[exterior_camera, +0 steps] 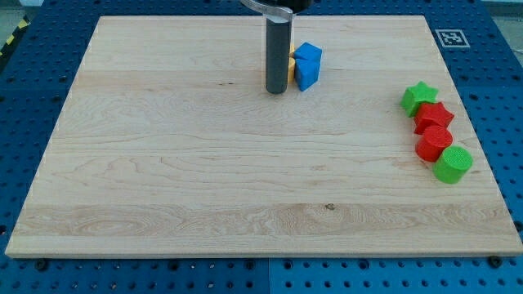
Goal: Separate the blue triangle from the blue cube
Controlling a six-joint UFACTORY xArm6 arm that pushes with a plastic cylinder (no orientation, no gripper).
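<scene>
rod (276,53) – straight cylinder, dark grey/near black, matte, slight sheen down one side. no markings, screws or cables visible on it. top end goes into a wider round collar (272,7) at the view's top – light metallic rim, dark body above, mostly cut off by the frame. my tip (276,91) is a plain flat end, same dark colour as the shaft.

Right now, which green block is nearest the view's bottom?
The green cylinder, lowest in the right-hand column, below the red cylinder; the green star tops that column.
</scene>
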